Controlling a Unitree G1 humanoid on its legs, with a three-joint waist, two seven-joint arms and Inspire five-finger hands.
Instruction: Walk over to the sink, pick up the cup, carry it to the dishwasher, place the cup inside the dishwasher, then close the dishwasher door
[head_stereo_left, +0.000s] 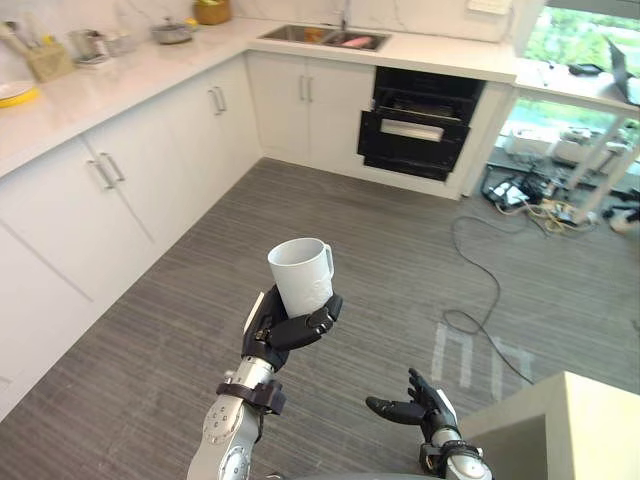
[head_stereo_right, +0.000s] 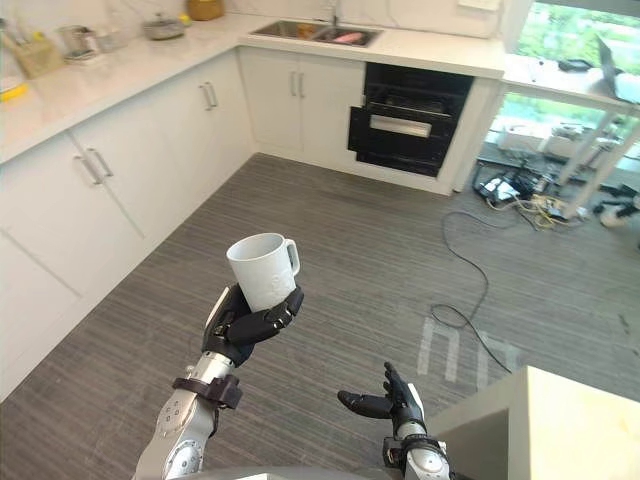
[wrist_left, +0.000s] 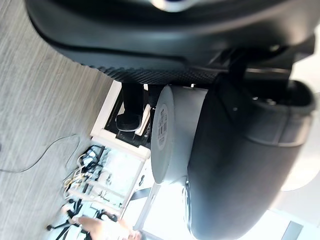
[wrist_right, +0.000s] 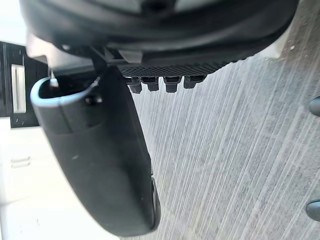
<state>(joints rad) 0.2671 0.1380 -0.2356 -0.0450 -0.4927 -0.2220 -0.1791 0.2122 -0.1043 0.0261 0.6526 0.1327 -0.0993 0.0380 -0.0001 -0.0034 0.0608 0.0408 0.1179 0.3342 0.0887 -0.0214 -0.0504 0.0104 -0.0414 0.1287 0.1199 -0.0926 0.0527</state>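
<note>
One cup (head_stereo_left: 301, 275), and it's in the left hand (head_stereo_left: 290, 328): fingers and thumb are wrapped round its lower wall, cup upright, mouth up, handle on the right side, held over the open floor (head_stereo_left: 350, 230) mid-kitchen. Right hand (head_stereo_left: 415, 405) hangs low beside it, fingers loosely spread, holding nothing. Pickup reads as done, so this is the carry leg. The dishwasher (head_stereo_left: 418, 125) sits under the far counter (head_stereo_left: 440, 52), just right of the sink (head_stereo_left: 322, 37) and near the counter's right end, well apart from the cup. Its door looks partly dropped with a rack showing above it; can't tell if it's down far enough to load. Next move, as I judge it: walk across, keep the cup level, stop square to the opening. The free right hand probably has to lower the door fully before the left can reach the rack.
</note>
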